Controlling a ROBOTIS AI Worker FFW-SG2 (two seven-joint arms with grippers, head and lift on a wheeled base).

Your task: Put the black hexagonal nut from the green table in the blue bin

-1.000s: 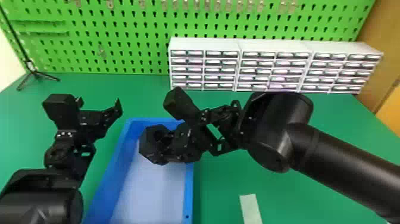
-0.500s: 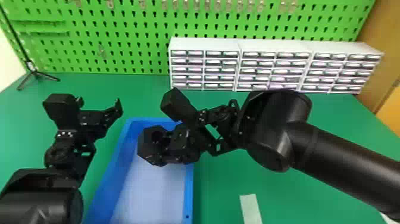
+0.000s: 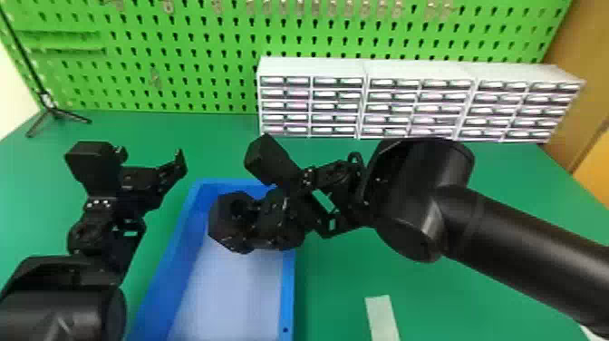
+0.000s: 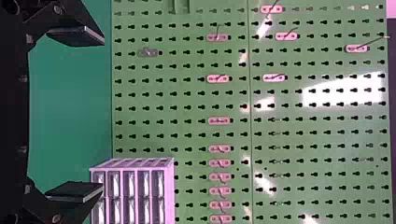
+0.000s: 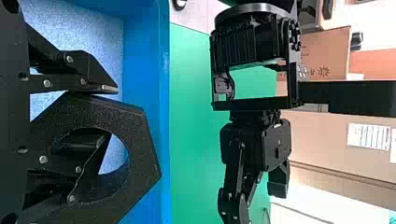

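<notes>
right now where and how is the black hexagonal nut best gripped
By one side of the nut, probably from the robot's right: its big central hole takes one finger while the other presses an outer flat. The right gripper holds it that way over the blue bin.

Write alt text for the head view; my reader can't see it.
The right gripper holds the black hexagonal nut over the far part of the blue bin on the green table. The open left gripper hangs left of the bin; white drawer units and a green pegboard stand behind.
</notes>
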